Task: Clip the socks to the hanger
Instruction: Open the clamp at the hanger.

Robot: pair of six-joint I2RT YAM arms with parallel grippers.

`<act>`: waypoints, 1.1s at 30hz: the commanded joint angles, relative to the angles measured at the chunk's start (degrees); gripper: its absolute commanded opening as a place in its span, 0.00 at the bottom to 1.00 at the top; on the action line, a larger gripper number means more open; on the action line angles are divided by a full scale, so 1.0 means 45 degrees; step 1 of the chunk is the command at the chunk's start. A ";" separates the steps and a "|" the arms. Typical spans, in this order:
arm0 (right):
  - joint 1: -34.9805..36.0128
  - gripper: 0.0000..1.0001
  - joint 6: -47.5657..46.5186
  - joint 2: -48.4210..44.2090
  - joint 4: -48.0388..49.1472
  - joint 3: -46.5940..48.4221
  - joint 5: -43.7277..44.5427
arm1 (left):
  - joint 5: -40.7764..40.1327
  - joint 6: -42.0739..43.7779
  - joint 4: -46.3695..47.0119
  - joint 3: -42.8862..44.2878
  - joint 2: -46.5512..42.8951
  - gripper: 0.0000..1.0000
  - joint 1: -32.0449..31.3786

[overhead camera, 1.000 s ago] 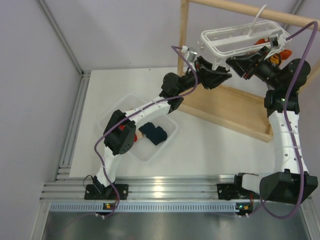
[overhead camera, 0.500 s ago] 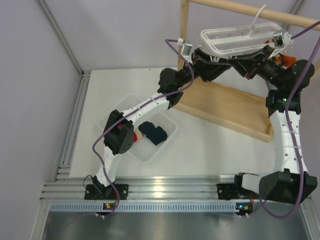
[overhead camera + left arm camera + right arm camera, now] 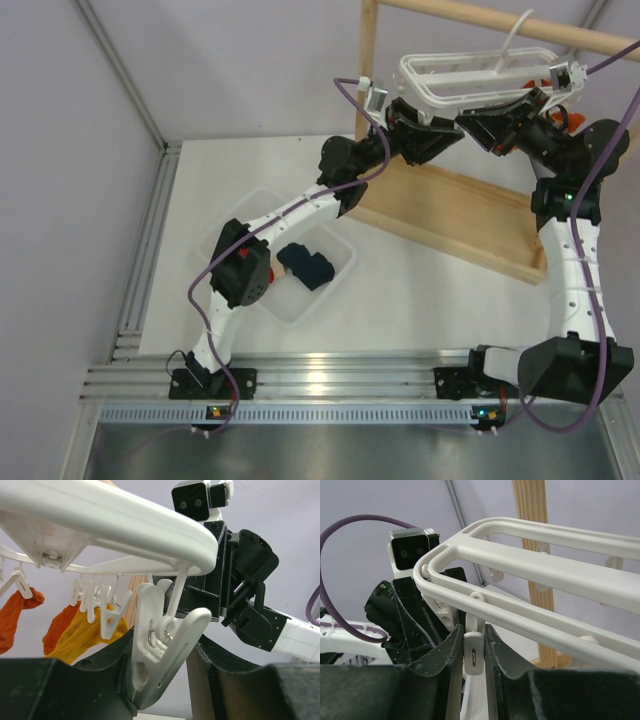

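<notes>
Table [image 3: 420,310]: white, with both arms bolted at its near edge and reaching up and away toward the far right corner.
Bin [image 3: 300,308]: a clear plastic tub on the left part of the table, partly under the left arm.
Red sock [image 3: 271,273]: lying in the bin at its left. Only a sliver shows past the arm's elbow.
Navy sock [image 3: 308,266]: bunched in the bin just right of the red one. Neither sock is on the hanger.
Left gripper [image 3: 167,670]: raised under the left end of the hanger, its jaws partly closed, one on each side of a clip but not yet pressing on it.
Corner clip [image 3: 160,645]: white, dangling from the rounded corner of the frame, tilted between the left jaws.
Hanger [image 3: 100,515]: a white open frame up in the air, its hook over the rack's top rod. A row of small clips dangles beneath, with both grippers at its underside.
Right gripper [image 3: 473,645]: facing the left one from the other side, its jaws nearly together and clamped on a narrow clip.
Rail clip [image 3: 473,655]: hanging straight down from a ring on the frame's near rail, pinched between the right jaws.
Orange socks [image 3: 20,615]: hanging from clips further along the frame.
Yellow sock [image 3: 85,640]: hanging beside them, from another clip.
Wooden rack [image 3: 450,215]: pale wood at the far right, its base board on the table below the hanger.
</notes>
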 commanded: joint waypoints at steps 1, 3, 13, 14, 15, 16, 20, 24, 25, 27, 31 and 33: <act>-0.0136 0.00 0.0260 0.0013 0.0788 0.0235 -0.0062 | 0.0440 -0.0219 0.0862 0.0471 0.0001 0.42 -0.0036; -0.0136 0.00 0.0299 0.0051 0.0807 0.0274 -0.0081 | 0.0499 -0.0239 0.0862 0.0491 0.0002 0.42 -0.0036; -0.0117 0.03 0.0553 0.0091 0.0886 0.0235 -0.0628 | 0.0246 -0.0044 0.0726 0.0822 0.0157 0.19 -0.0055; -0.0116 0.09 0.0534 0.0091 0.0731 0.0235 -0.0628 | 0.0265 -0.0024 0.0629 0.0862 0.0177 0.15 -0.0055; -0.0136 0.13 0.0514 0.0110 0.0575 0.0254 -0.0570 | 0.0265 -0.0024 0.0570 0.0997 0.0235 0.08 -0.0055; -0.0136 0.17 0.0476 0.0110 0.0457 0.0273 -0.0512 | 0.0284 -0.0024 0.0550 0.1018 0.0313 0.06 -0.0094; -0.0136 0.54 -0.1547 -0.0162 -0.2680 0.1012 0.1355 | 0.0091 0.0832 0.0239 0.0882 0.0256 0.00 -0.0250; -0.0136 0.66 -0.2824 -0.0611 -0.5049 0.1543 0.2905 | -0.0944 0.2453 -0.0932 0.0024 -0.0289 0.00 -0.0465; -0.0117 0.68 -0.2980 -0.0728 -0.5613 0.1601 0.3197 | -0.1313 0.3017 -0.0993 -0.0132 -0.0369 0.00 -0.0504; -0.0116 0.70 -0.3274 -0.1079 -0.5851 0.1524 0.3745 | -0.1764 0.3645 -0.1323 -0.0504 -0.0622 0.00 -0.0660; -0.0136 0.70 -0.3489 -0.1549 -0.6416 0.1231 0.4234 | -0.3013 0.5867 -0.1813 -0.1304 -0.1110 0.00 -0.0992; -0.0117 0.67 -0.3529 -0.1628 -0.6672 0.1211 0.4410 | -0.3698 0.6516 -0.1853 -0.1715 -0.1325 0.00 -0.1206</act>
